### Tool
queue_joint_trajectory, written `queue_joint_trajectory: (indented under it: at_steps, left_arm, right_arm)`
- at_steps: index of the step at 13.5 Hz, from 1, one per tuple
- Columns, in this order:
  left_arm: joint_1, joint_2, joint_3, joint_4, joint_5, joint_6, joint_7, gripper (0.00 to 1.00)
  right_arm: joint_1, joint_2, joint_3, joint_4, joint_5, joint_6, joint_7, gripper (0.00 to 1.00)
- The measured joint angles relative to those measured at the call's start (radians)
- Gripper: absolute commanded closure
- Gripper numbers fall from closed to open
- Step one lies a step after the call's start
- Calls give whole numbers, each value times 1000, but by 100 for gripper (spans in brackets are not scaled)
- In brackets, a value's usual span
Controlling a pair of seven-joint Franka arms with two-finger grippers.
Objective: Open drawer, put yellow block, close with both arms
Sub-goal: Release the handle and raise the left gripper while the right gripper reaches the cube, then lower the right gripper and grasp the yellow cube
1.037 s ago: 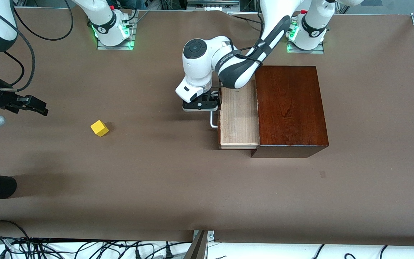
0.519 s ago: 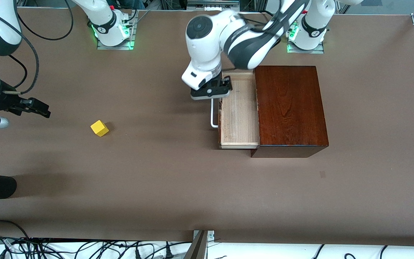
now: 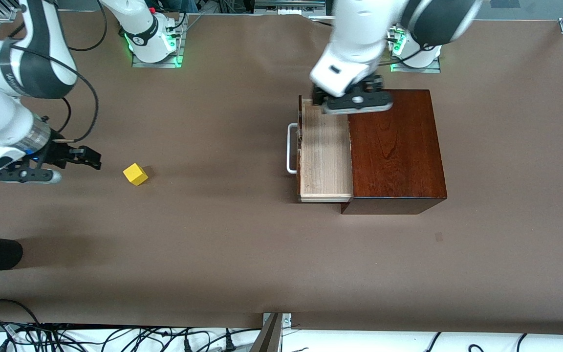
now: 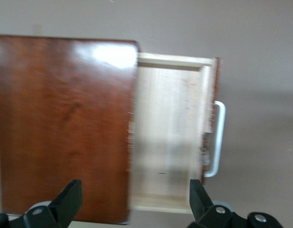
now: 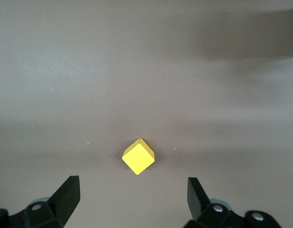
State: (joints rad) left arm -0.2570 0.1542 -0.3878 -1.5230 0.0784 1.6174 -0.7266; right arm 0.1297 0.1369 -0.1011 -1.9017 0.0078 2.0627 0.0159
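1. Front view: 2 arms, 1 wooden box (image 3: 395,149), 1 drawer (image 3: 324,156) and 1 yellow block (image 3: 135,174) are on the brown counter (image 3: 223,244). Only this view shows both arms at once. The drawer stands pulled out of the box toward the right arm's end of the counter, its white handle (image 3: 291,148) leading, its tray bare. The left gripper (image 3: 355,100) hangs over the seam where drawer meets box, at the edge closest to the bases; its arm drops steeply from its base. The right gripper (image 3: 78,157) is just beside the block, toward the right arm's end, apart from it, with the forearm sloping down. The block sits well apart from the drawer.

2. Left wrist view: looking down, it shows the drawer's pale inside (image 4: 167,137), the handle (image 4: 217,140) and the glossy box top (image 4: 65,123), which the front view partly hides under the gripper. The 2 fingers (image 4: 68,202) stand wide apart, holding nothing.

3. Right wrist view: only the block (image 5: 138,156) on bare counter (image 5: 146,61), one corner turned toward the camera. The 2 fingers (image 5: 65,197) stand spread, with the block between their lines but untouched.
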Motion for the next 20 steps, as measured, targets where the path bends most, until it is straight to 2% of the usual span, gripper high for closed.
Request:
queue_joint_trajectory:
  at_steps: [1, 4, 9, 14, 20]
  left_arm:
    - [24, -38, 29, -10, -20, -30, 61, 0]
    - [43, -121, 173, -30, -52, -82, 240, 0]
    - [51, -168, 352, -59, -55, -89, 460, 0]
    - [67, -199, 435, -93, -55, -89, 578, 0]
    - [117, -202, 452, -93, -62, -92, 623, 0]
  right_arm:
    - [2, 0, 2, -30, 0, 33, -26, 0]
    - [2, 0, 1, -111, 0, 104, -128, 0]
    - [2, 0, 1, -210, 0, 197, -323, 0]
    - [1, 17, 1, -312, 0, 329, -507, 0]
    - [2, 101, 2, -382, 0, 508, -612, 0]
